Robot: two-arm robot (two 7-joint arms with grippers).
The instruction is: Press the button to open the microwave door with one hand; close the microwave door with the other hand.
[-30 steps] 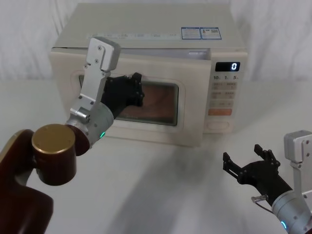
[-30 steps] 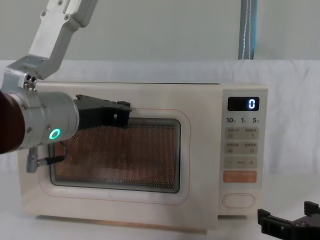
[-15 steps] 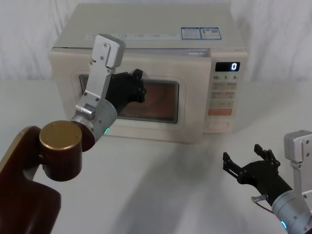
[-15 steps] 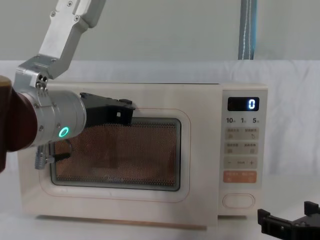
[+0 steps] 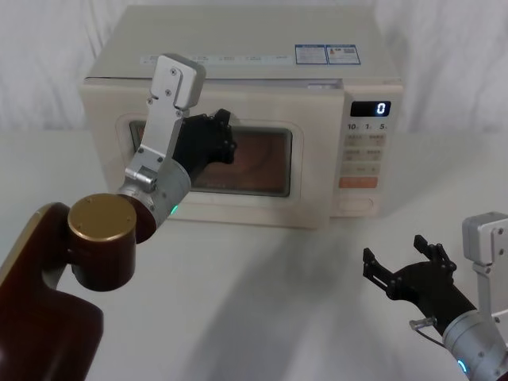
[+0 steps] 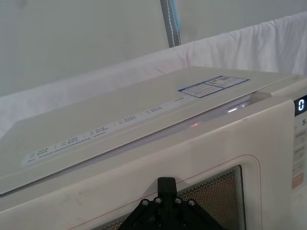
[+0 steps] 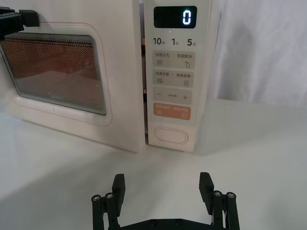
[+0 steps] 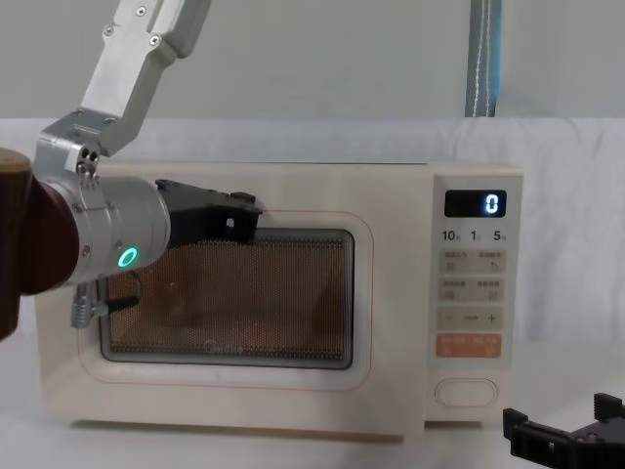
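Fingers (image 7: 119, 184) of your right gripper (image 7: 162, 188) stand wide apart, holding nothing, low on the table in front of the microwave's control panel (image 7: 177, 72), below the button (image 7: 170, 134). Your left gripper (image 5: 214, 141) presses against the upper part of the microwave door (image 5: 230, 159); its finger spread you cannot tell. That door sits nearly flush, a thin gap showing beside the panel.
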